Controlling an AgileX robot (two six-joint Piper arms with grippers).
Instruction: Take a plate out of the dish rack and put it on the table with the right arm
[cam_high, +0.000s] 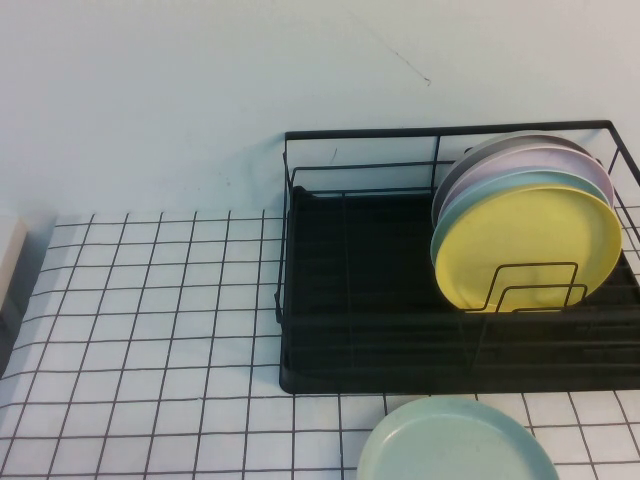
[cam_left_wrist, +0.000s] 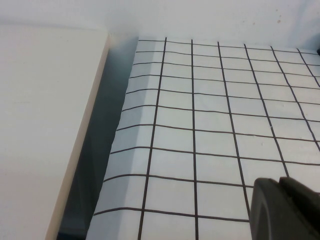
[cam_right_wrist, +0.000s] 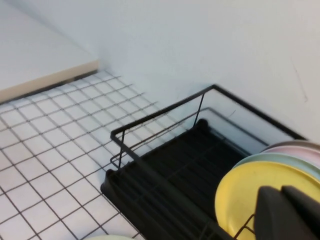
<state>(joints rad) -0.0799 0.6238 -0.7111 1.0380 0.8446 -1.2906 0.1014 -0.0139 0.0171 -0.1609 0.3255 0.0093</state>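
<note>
Right gripper (cam_right_wrist: 287, 212) is seen only as a dark tip raised above the dish rack (cam_high: 340, 300), whether spread or pressed together cannot be told, and nothing is seen held in it. Below it, in front of the rack, the plate (cam_high: 455, 445) lies flat on the table (cam_high: 150, 330), so the placing is judged done and only withdrawal is called for. Left gripper (cam_left_wrist: 285, 210), likewise unreadable, is parked over bare grid beside a pale board (cam_left_wrist: 45, 125).

Left hand (cam_left_wrist: 285, 210) low over grid; right hand (cam_right_wrist: 287, 215) raised; finger state unclear.
</note>
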